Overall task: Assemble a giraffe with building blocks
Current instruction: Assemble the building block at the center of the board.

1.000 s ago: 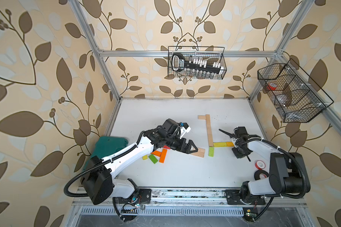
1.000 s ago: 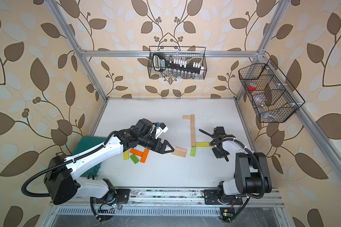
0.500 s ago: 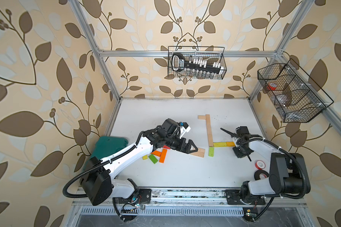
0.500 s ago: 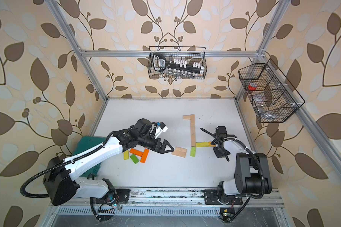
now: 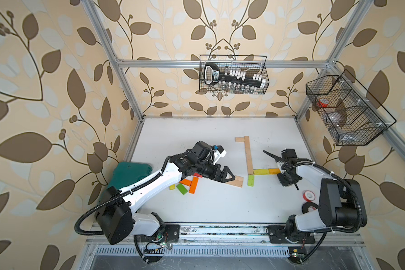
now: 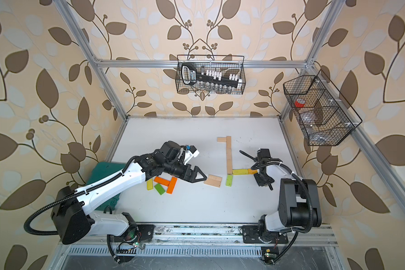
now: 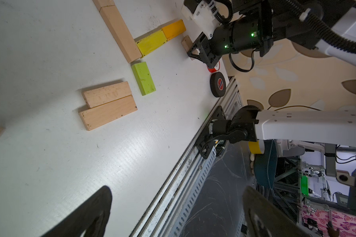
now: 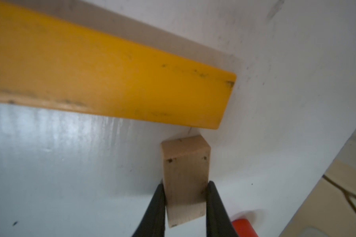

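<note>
Barely anything shifted since earlier. Now right gripper (image 8: 185, 185) pinches short pale block (image 8: 185, 162) just beside end of orange block (image 8: 111, 82); top views hide it. Well apart from orange block, left gripper (image 5: 230, 176) spread wide near pale planks (image 5: 236, 181). Laid: neck column (image 5: 248, 154), green leg (image 5: 251, 180); more legs probably remain.

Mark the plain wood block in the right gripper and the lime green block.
Small plain wooden block (image 8: 185, 174): right wrist view, middle of visible face.
Flat lime green block (image 7: 143, 79): left wrist view, middle of top face.
</note>
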Robot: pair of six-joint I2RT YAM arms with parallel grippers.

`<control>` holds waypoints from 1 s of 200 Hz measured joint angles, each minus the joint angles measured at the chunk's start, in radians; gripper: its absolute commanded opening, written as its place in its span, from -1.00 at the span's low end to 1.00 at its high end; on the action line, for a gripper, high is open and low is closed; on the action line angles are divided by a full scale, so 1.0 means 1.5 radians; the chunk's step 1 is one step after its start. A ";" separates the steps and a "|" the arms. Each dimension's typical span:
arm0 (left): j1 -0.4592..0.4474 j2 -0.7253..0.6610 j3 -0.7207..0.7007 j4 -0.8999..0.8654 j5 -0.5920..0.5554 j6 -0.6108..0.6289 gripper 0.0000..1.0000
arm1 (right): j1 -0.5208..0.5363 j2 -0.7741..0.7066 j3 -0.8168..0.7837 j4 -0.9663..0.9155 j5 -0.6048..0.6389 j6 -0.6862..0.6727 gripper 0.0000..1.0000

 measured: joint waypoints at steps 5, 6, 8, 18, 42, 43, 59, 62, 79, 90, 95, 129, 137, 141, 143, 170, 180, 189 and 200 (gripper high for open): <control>0.000 0.000 0.000 0.000 0.000 0.000 0.98 | 0.000 0.001 0.001 0.000 0.000 0.000 -0.74; 0.000 0.000 0.000 0.000 0.000 0.000 0.98 | 0.000 0.001 0.001 0.000 0.000 0.000 -0.74; 0.000 0.000 0.000 0.000 0.000 0.000 0.98 | 0.000 0.001 0.001 -0.001 0.000 0.000 -0.74; 0.000 0.000 0.000 0.000 0.000 0.000 0.98 | 0.000 0.003 0.003 -0.002 -0.001 0.000 -0.75; 0.000 0.000 0.000 0.000 0.000 0.000 0.98 | -0.002 0.008 0.008 -0.004 -0.005 0.000 -0.75; 0.000 0.000 0.000 0.000 0.000 0.000 0.98 | -0.002 0.008 0.009 -0.003 -0.005 0.000 -0.75; 0.000 0.000 0.000 0.000 0.000 0.000 0.98 | -0.003 0.009 0.011 -0.004 -0.009 0.000 -0.75; 0.000 0.000 0.000 0.000 0.000 0.000 0.98 | -0.003 0.010 0.012 -0.005 -0.009 0.000 -0.75; 0.000 0.000 0.000 0.000 0.000 0.000 0.98 | -0.003 0.014 0.017 -0.005 -0.014 0.000 -0.75; 0.000 0.000 0.000 0.000 0.000 0.000 0.98 | -0.002 0.016 0.019 -0.006 -0.016 0.000 -0.75; 0.000 0.000 0.000 0.000 0.000 0.000 0.98 | -0.002 0.016 0.019 -0.006 -0.017 0.000 -0.75; 0.000 0.000 0.000 0.000 0.000 0.000 0.98 | -0.002 0.019 0.023 -0.006 -0.020 0.000 -0.75; 0.000 0.000 0.000 0.000 0.000 0.000 0.98 | -0.002 0.021 0.024 -0.007 -0.020 0.000 -0.75; 0.000 0.000 0.000 0.000 0.000 0.000 0.98 | -0.002 0.021 0.025 -0.007 -0.020 0.000 -0.76; 0.000 0.000 0.000 0.000 0.000 0.000 0.98 | -0.002 0.022 0.025 -0.007 -0.020 0.000 -0.76; 0.000 0.000 0.000 0.000 0.000 0.000 0.98 | -0.002 0.026 0.030 -0.008 -0.020 0.000 -0.75; 0.000 0.000 0.000 0.000 0.000 0.000 0.98 | -0.002 0.026 0.030 -0.008 -0.020 0.000 -0.75; 0.000 0.000 0.000 0.000 0.000 0.000 0.98 | -0.002 0.026 0.030 -0.008 -0.020 0.000 -0.75; 0.000 0.000 0.000 0.000 0.000 0.000 0.98 | -0.002 0.026 0.030 -0.008 -0.020 0.000 -0.74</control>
